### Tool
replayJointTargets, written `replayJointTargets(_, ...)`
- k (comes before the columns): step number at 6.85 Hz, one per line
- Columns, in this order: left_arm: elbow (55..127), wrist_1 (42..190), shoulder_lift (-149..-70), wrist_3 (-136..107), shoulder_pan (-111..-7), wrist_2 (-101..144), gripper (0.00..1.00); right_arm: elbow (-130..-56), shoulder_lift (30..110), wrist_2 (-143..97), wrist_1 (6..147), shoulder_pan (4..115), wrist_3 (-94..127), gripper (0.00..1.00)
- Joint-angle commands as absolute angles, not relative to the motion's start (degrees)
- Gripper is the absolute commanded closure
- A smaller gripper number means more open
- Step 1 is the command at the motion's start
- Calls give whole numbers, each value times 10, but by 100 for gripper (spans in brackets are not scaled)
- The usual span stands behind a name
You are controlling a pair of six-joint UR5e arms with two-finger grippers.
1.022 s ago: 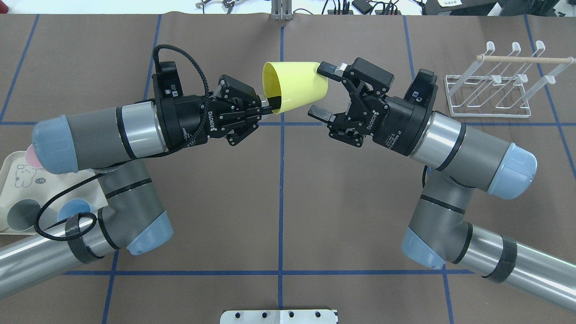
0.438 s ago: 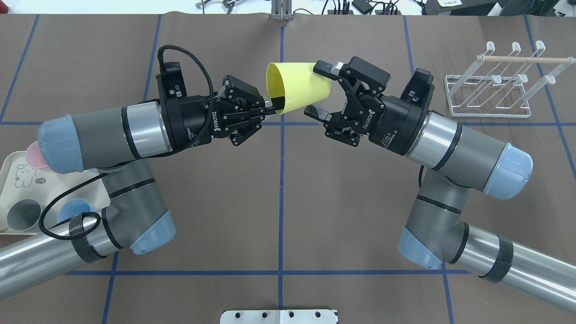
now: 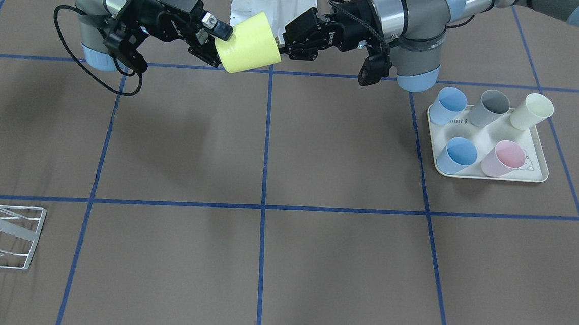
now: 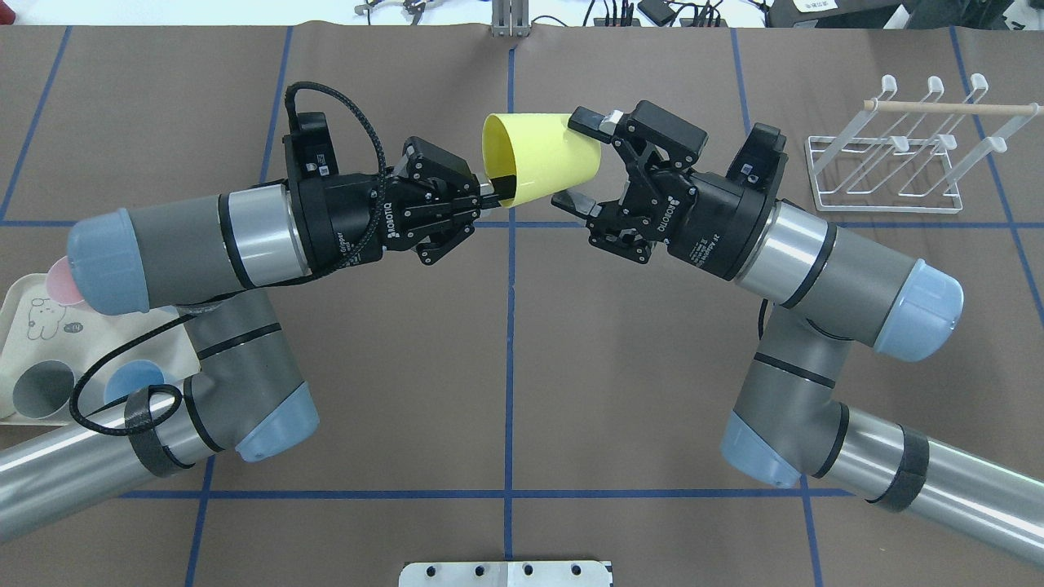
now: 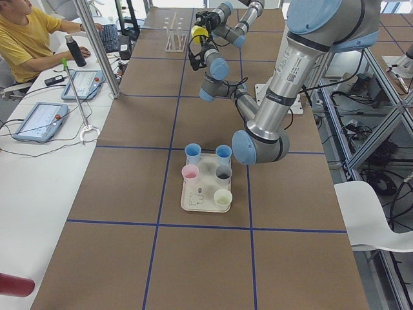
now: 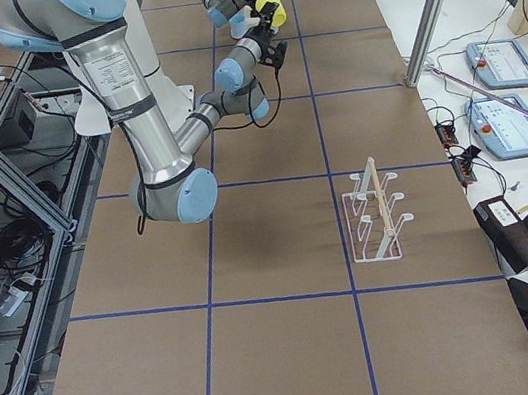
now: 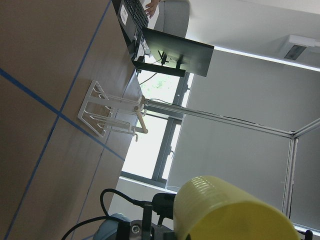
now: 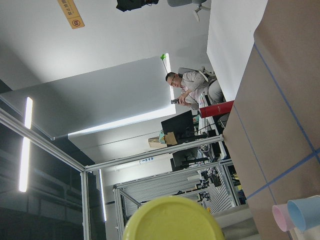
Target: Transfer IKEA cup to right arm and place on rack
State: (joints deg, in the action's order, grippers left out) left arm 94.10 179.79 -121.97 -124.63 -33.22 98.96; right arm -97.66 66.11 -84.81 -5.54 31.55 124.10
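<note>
A yellow cup (image 4: 538, 159) hangs on its side in the air over the table's far middle, mouth toward my left arm. My left gripper (image 4: 493, 189) is shut on the cup's rim, with one finger inside the mouth. My right gripper (image 4: 579, 161) is open, with its fingers above and below the cup's closed end and very near it. The front view shows the same cup (image 3: 249, 42) between my left gripper (image 3: 280, 43) and my right gripper (image 3: 215, 42). The white wire rack (image 4: 897, 145) with a wooden rod stands empty at the far right.
A cream rabbit-printed tray (image 3: 487, 177) on my left side holds several cups: blue, grey, cream and pink. The tray (image 4: 20, 326) sits partly under my left arm. An operator sits at a side desk (image 5: 26, 39). A metal plate (image 4: 506, 573) lies at the near edge.
Both grippers have moved toward each other. My right gripper's fingers now reach further along the cup's closed end. The left gripper's hold is unchanged.
</note>
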Motion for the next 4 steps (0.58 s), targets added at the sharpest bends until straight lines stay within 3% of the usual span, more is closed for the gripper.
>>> replayJointTargets(1,940,1797,-1220,-1246,-332,990,100,-976,660,-845,-55,316,1241,1)
replayJointTargets(4,940,1797,-1220,-1246,-327,989,100,-976,659,-845,-55,316,1241,2)
